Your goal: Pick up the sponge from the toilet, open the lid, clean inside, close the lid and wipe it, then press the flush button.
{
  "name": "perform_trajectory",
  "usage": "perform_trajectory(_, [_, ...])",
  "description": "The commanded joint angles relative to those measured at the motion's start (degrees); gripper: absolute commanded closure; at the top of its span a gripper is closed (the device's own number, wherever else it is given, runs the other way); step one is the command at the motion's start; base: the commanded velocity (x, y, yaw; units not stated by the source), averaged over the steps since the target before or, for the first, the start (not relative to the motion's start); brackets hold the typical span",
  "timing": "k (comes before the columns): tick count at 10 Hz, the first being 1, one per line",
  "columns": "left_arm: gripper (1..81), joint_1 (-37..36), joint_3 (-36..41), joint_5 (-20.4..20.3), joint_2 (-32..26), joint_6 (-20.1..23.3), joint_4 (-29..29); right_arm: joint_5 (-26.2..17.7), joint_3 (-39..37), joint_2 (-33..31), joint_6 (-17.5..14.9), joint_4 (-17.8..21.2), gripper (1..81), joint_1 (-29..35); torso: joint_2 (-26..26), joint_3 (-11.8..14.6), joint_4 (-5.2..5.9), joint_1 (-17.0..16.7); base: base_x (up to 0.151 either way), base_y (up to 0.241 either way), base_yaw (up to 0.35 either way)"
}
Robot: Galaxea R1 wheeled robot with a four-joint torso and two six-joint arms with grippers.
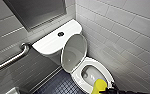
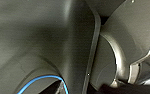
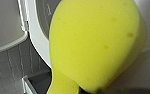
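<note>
Upright lid (image 1: pixel 74 52) behind the sponge (image 1: pixel 100 85); grab bar (image 1: pixel 13 58) beside toilet (image 1: pixel 51 43).

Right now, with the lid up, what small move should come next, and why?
Probably lower the sponge forward into the bowl. The lid already stands open, and the sponge is at the bowl's near rim, seemingly not yet on the inner surface that needs cleaning.

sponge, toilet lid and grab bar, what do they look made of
Sponge: soft foam by the look, matte bright yellow, faintly pitted. Lid: smooth glossy white, likely hard plastic, though the shine leaves ceramic open. Grab bar: probably metal, silvery with a long highlight.
</note>
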Motion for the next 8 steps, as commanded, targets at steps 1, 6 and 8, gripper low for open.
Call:
perform_trajectory(1, [1.0, 1.91, 0.88, 4.69, 0.10, 0.45, 0.09, -1.74, 6.46, -8.02, -0.05, -0.44, 81.1, -0.50, 0.00, 0.00, 0.00, 0.00, 0.000, 0.000, 0.000])
perform_trajectory(6, [1.0, 1.91, 0.88, 4.69, 0.10, 0.54, 0.18, 4.07, 13.54, -20.98, -0.40, -1.41, 81.1, -6.31, 0.00, 0.00, 0.00, 0.00, 0.000, 0.000, 0.000])
perform_trajectory(8, [1.0, 1.91, 0.88, 4.60, 0.10, 0.54, 0.18, 4.50, 17.96, -24.45, -0.49, -1.50, 81.1, -5.44, 0.00, 0.00, 0.00, 0.00, 0.000, 0.000, 0.000])
